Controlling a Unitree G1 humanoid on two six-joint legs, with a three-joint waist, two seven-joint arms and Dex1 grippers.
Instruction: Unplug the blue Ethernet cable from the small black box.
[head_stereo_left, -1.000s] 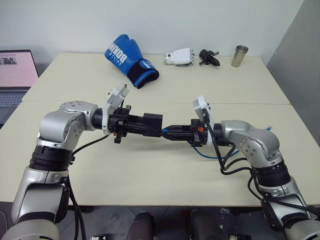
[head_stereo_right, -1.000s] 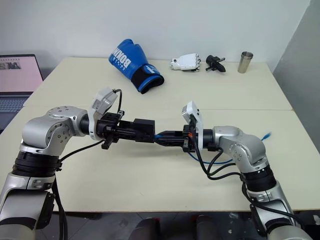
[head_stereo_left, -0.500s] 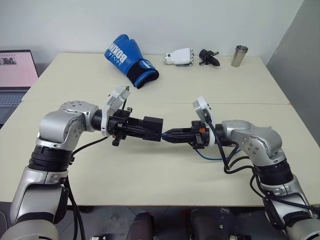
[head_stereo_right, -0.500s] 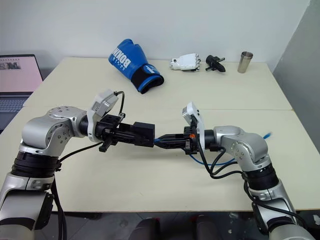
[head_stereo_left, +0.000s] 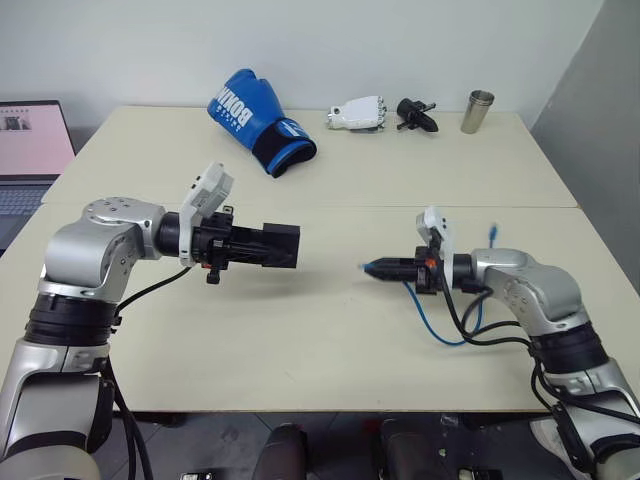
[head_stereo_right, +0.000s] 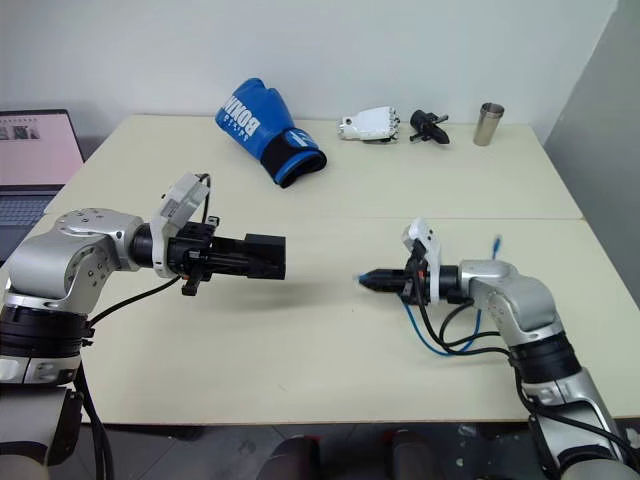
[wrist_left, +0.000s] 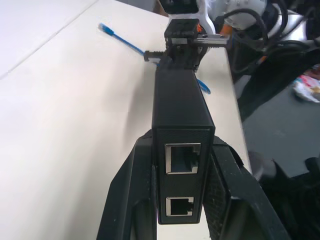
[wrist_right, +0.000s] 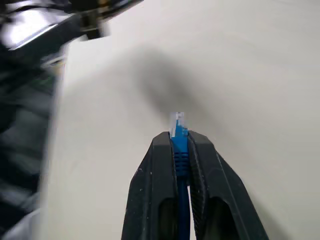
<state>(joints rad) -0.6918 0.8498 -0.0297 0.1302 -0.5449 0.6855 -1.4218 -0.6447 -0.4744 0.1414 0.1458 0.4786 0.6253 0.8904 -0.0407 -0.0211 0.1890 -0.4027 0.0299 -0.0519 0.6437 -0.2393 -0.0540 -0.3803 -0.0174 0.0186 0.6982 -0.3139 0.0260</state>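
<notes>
Plug now pulled free: right gripper (head_stereo_right: 366, 277) pinching the blue Ethernet cable (wrist_right: 179, 131), left gripper (head_stereo_left: 262, 246) clamping the small black box (head_stereo_left: 277, 245), well apart.

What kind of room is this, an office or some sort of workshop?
Probably a robotics test lab: plain cream tables against a bare wall, a laptop to one side, and odd props such as a boxing glove and metal cup.

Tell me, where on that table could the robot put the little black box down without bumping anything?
Bare tabletop lies between the small black box in the left gripper and the right gripper pinching the blue Ethernet cable. Also bare: the stretch between the boxing glove and the laptop. The far edge is crowded: white hand, black gadget, metal cup.
</notes>
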